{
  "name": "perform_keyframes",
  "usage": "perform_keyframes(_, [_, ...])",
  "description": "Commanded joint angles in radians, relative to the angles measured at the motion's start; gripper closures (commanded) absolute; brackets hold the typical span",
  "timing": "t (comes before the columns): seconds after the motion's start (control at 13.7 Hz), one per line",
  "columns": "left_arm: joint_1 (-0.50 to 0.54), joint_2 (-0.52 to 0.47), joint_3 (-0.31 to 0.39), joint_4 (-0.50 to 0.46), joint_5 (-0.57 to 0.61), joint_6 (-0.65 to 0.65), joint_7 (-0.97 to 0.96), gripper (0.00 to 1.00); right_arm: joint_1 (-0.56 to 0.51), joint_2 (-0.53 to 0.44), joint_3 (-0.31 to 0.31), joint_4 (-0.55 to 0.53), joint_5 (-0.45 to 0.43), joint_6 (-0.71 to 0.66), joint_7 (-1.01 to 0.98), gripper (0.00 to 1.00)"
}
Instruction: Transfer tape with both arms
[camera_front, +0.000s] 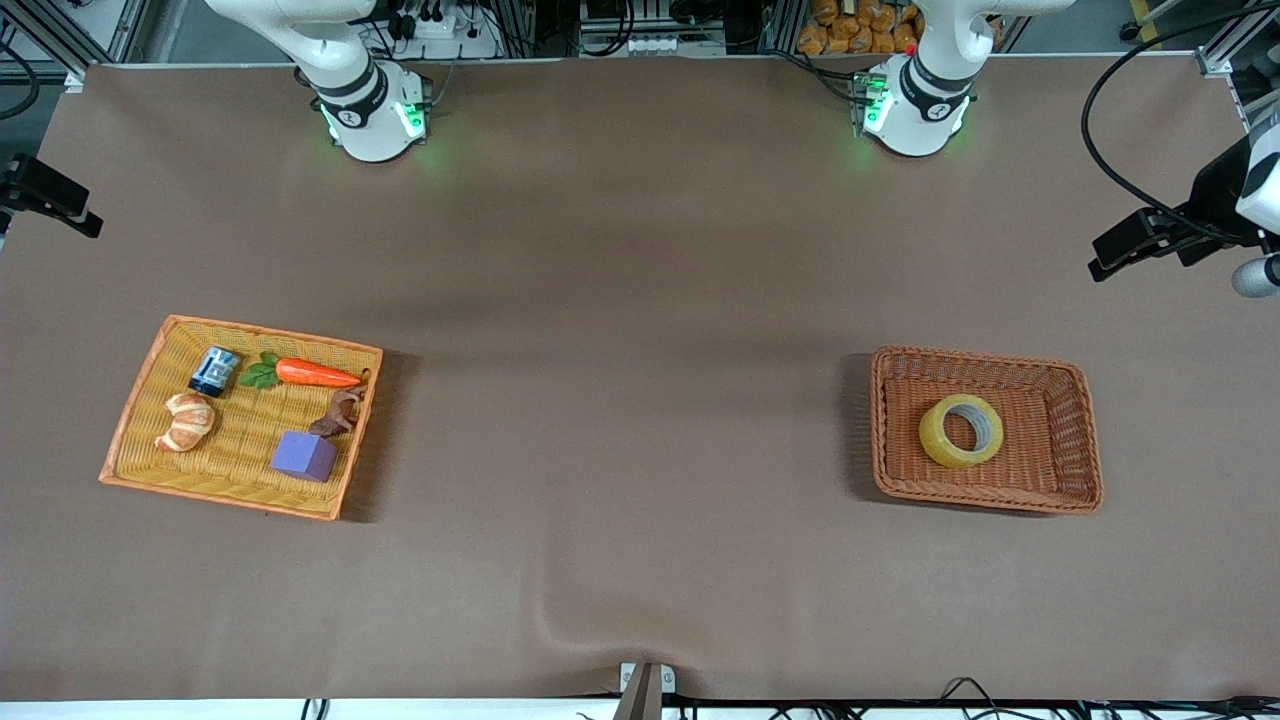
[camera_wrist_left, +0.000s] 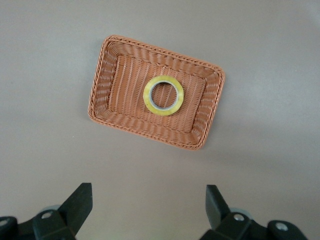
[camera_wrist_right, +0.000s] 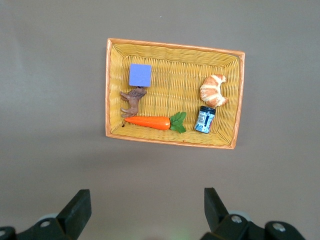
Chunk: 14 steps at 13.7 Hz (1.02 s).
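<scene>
Right now the tape (camera_front: 961, 431) lies flat in the brown basket (camera_front: 1080, 440). My left gripper (camera_wrist_left: 148, 207) hangs released above that basket; my right gripper (camera_wrist_right: 146, 209) hangs released above the yellow tray (camera_wrist_right: 172, 142), well apart from it. This fits either a pickup ahead or a delivery done.

Both arms wait raised high, left gripper (camera_wrist_left: 145, 207) and right gripper (camera_wrist_right: 145, 207) spread wide (nothing held).
</scene>
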Motion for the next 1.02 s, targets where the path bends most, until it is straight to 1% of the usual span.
perform_keyframes(0.0, [-0.019,-0.077,0.016,-0.087,0.018,0.019,0.005,0.0,-0.014,0.013,-0.003,0.015,-0.008,-0.009,0.017,0.0])
perform_keyframes(0.15, [-0.019,-0.077,0.016,-0.081,0.018,0.019,0.003,0.0,-0.024,0.011,-0.003,0.009,-0.008,-0.017,0.019,0.0])
perform_keyframes(0.51, [-0.02,-0.059,0.018,-0.031,0.018,0.013,0.002,0.0,-0.041,0.01,-0.003,0.007,0.004,-0.027,0.008,0.0])
perform_keyframes(0.66, [-0.016,-0.062,0.018,-0.032,0.012,0.01,0.002,0.0,-0.036,0.01,-0.003,-0.01,0.004,-0.023,0.008,0.0])
perform_keyframes(0.95, [-0.025,-0.065,0.018,-0.027,0.02,-0.03,0.002,0.0,-0.031,0.01,0.0,-0.01,0.004,-0.035,0.008,0.0])
